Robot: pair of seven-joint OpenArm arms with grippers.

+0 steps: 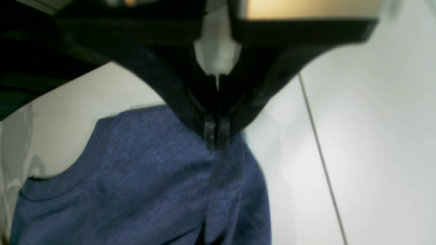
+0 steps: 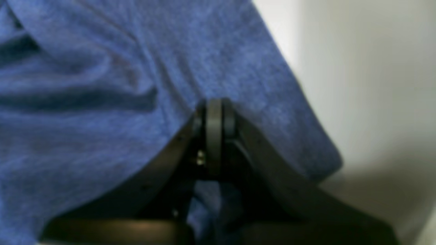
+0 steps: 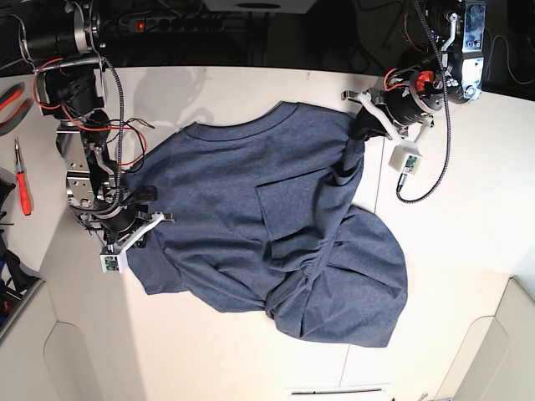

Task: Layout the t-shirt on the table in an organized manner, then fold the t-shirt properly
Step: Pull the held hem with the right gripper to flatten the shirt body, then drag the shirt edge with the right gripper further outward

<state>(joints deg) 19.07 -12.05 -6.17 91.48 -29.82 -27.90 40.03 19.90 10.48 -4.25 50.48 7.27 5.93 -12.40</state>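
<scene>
A red-handled screwdriver (image 3: 21, 185) lies on the side surface at the far left, beside red pliers (image 3: 8, 98), both well apart from the shirt. Cables (image 3: 251, 25) and dark gear run along the far edge of the table (image 3: 468, 225). Nothing lies on the shirt besides the grippers.

The right arm reaches in from the left; the right gripper (image 2: 214, 112) is pressed together on a fold of cloth at the shirt's left sleeve edge, cloth bunching between the black fingers (image 2: 214, 136). The left arm comes in from the far right; the left gripper (image 1: 216, 136) is likewise pinched on cloth at the far right shoulder, pulling it into a ridge.

The shirt (image 3: 267, 217) lies in the table's middle, collar toward the far side, navy and heathered. Its left half is fairly flat; its right half is folded over itself and crumpled, with a rounded lobe spreading toward the near right. The table's thin seam (image 1: 320, 153) runs just beside the left gripper.
</scene>
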